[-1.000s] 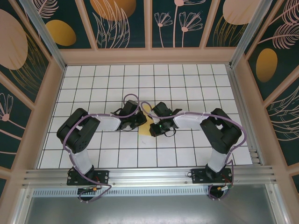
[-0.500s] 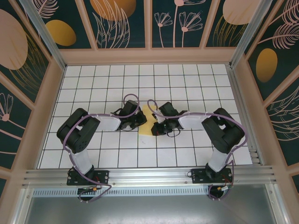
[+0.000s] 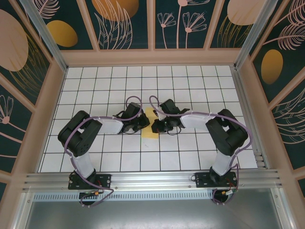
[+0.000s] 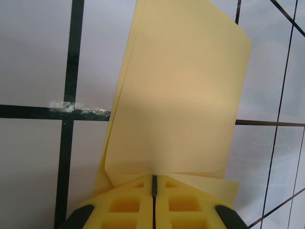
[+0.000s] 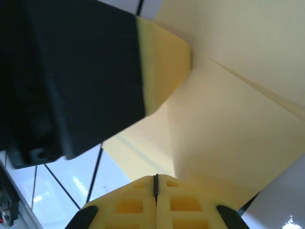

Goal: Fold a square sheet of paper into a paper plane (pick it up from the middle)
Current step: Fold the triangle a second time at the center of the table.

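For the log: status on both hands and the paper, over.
Left hand shut, tips at paper. Right hand shut, same. Paper part-folded, flap raised. Nothing blocking.

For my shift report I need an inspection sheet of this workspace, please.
Surface: white grid table, scuff on one line.
Job's things: yellow paper, folded, one flap raised, between the tools.
Clutter: nothing seen.
Tools: left tool and right tool shut, tips at the paper; pinch cannot be told.
Cables: purple cables, one loop per side, apart.
Surroundings: leaf-print walls, metal rail in front.
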You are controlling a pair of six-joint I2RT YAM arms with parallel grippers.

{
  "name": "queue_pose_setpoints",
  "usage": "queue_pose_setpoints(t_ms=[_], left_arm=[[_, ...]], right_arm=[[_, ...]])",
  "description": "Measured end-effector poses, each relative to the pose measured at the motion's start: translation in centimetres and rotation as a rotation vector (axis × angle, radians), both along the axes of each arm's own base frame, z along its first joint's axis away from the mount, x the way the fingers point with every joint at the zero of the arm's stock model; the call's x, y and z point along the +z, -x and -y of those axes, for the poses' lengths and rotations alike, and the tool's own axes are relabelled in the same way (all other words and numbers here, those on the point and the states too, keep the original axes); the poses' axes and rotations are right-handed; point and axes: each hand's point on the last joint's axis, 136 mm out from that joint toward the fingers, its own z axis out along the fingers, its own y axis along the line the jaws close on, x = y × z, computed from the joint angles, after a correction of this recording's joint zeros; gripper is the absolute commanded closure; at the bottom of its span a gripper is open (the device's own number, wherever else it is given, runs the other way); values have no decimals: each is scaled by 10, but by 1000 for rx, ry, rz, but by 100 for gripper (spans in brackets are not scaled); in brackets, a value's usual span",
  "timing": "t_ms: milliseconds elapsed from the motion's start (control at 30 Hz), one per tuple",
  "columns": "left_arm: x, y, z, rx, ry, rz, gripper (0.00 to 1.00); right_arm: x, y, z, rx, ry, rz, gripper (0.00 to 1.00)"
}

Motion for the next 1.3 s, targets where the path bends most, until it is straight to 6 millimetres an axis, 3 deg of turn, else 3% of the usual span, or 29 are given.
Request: queue_pose_setpoints(t_ms=[233, 467, 900, 1133, 1300], left_arm=[[0, 0, 0, 0, 0, 1, 91], [0, 0, 0, 1, 0, 1, 92], [0, 0, 0, 1, 2, 3, 92], [0, 0, 0, 1, 2, 4, 92], [0, 0, 0, 2, 4, 3, 92]], right_arm=[[-17, 4, 4, 5, 36, -34, 95], [-17, 7, 7, 24, 42, -22, 95], [-13, 35, 31, 46, 82, -53, 95], [21, 20, 17, 46, 7, 37, 94], [21, -2, 5, 14, 5, 66, 95]])
